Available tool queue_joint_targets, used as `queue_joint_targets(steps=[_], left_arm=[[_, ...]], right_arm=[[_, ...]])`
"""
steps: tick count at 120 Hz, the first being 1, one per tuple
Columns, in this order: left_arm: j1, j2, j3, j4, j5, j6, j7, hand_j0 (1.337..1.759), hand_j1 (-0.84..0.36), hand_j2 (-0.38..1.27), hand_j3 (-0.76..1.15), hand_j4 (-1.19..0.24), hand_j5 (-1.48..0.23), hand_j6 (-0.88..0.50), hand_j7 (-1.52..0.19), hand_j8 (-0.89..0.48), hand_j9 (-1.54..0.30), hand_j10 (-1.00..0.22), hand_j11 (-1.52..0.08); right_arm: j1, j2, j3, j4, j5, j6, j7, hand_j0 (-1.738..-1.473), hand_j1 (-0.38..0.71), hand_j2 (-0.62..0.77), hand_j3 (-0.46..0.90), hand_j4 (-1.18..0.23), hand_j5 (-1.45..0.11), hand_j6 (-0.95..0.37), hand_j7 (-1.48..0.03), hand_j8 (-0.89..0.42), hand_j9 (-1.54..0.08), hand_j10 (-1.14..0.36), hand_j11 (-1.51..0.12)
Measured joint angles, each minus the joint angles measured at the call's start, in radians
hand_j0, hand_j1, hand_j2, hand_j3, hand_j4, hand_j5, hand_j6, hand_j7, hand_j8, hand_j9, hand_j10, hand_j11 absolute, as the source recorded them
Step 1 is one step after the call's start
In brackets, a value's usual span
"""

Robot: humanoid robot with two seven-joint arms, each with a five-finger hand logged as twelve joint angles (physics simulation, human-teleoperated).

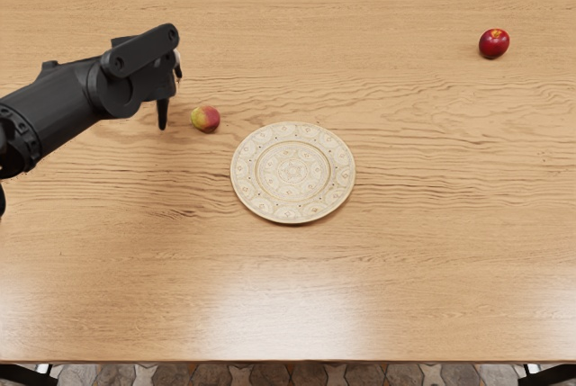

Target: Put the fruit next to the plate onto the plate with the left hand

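Two pieces of fruit are on the single tabletop [405, 269]: one small yellow-red fruit [205, 119] just beside the hand [158, 76], on its right, and one red apple [493, 43] well apart from the hand, far off to its right and farther toward the back edge. There is one plate [292, 173], round and patterned, lying past the small fruit from the hand and a little nearer the front edge. Only one hand shows, on one dark arm.
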State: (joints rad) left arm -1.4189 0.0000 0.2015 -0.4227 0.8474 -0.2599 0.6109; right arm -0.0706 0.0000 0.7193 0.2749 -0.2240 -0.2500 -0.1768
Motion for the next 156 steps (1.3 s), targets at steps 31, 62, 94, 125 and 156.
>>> queue_joint_targets(steps=[31,62,94,125,156], left_arm=[[-0.021,0.000,0.001,-0.026,-0.021,-0.020,0.000,1.658,0.09,0.04,0.00,-0.22,-0.28,-0.22,-0.28,-0.22,-0.28,-0.22,-0.28],[-0.073,0.000,0.009,-0.073,-0.024,-0.022,0.000,1.658,0.13,0.04,0.00,-0.19,-0.24,-0.19,-0.24,-0.19,-0.24,-0.19,-0.24],[-0.053,0.000,0.007,-0.163,-0.034,-0.020,0.000,1.658,0.20,0.03,0.00,-0.13,-0.17,-0.13,-0.17,-0.13,-0.17,-0.13,-0.17],[-0.019,0.000,0.007,-0.173,-0.033,-0.018,0.000,1.658,0.21,0.02,0.00,-0.12,-0.15,-0.12,-0.15,-0.12,-0.15,-0.11,-0.15],[0.004,0.000,0.007,-0.172,-0.033,-0.018,0.000,1.658,0.13,0.04,0.00,-0.18,-0.24,-0.18,-0.24,-0.18,-0.24,-0.18,-0.24]], right_arm=[[0.000,0.000,0.000,0.000,0.000,0.000,0.000,-1.658,-0.35,0.00,0.00,0.00,0.00,0.00,0.00,0.00,0.00,0.00,0.00],[0.000,0.000,0.000,0.000,0.000,0.000,0.000,-1.658,-0.35,0.00,0.00,0.00,0.00,0.00,0.00,0.00,0.00,0.00,0.00],[0.000,0.000,0.000,0.000,0.000,0.000,0.000,-1.658,-0.35,0.00,0.00,0.00,0.00,0.00,0.00,0.00,0.00,0.00,0.00],[0.000,0.000,0.000,0.000,0.000,0.000,0.000,-1.658,-0.35,0.00,0.00,0.00,0.00,0.00,0.00,0.00,0.00,0.00,0.00],[0.000,0.000,0.000,0.000,0.000,0.000,0.000,-1.658,-0.35,0.00,0.00,0.00,0.00,0.00,0.00,0.00,0.00,0.00,0.00]])
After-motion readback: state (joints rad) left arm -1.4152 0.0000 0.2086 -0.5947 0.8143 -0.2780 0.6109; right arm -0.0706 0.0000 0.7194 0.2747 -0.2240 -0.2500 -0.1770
